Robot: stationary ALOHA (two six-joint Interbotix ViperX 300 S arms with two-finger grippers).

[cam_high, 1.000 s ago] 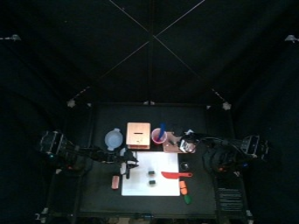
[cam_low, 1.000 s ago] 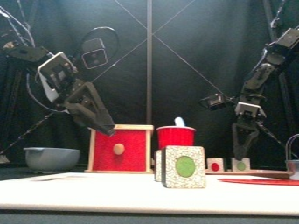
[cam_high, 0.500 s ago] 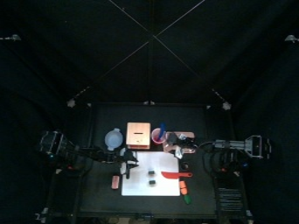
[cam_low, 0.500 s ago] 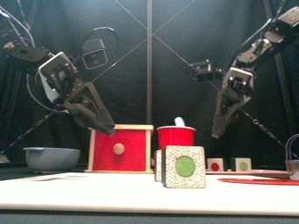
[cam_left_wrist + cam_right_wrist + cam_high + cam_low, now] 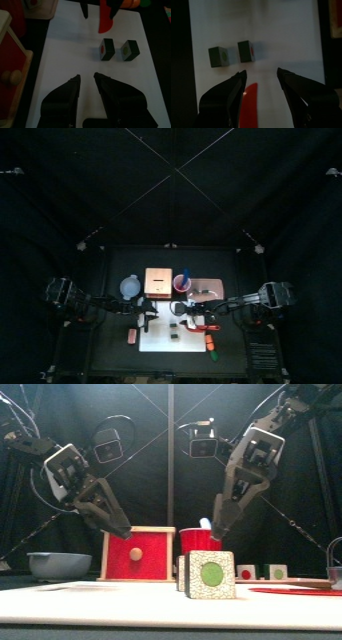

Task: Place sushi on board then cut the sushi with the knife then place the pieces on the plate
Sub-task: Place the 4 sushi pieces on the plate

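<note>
Red flat plastic toy knife (image 5: 248, 107) lies on the white rectangular cutting board (image 5: 67, 50), toward the board's right edge. I judge the step in hand is picking up a sushi block.

My right gripper (image 5: 261, 73) hovers above the knife with its jaws apart and nothing in them. In the wrist view the knife sits in line with the gap.

The dark green toy sushi blocks (image 5: 105, 48) are on the board near its middle. They sit side by side with a small gap, just past the knife's tip. Each one is a single block.

My left gripper (image 5: 87, 76) hangs over the board's left edge, jaws a little apart and empty.

To do this well:
- I come straight down, since the jaw tips must be on either side of the block before closing.
- I close across the block's narrow width, clear of the other block.
- I go slowly, because a glancing touch probably slides the block on the smooth board.
- I keep the block off the other one on the lift.
- The left gripper looks well placed to steady the sushi for the cut.
</note>
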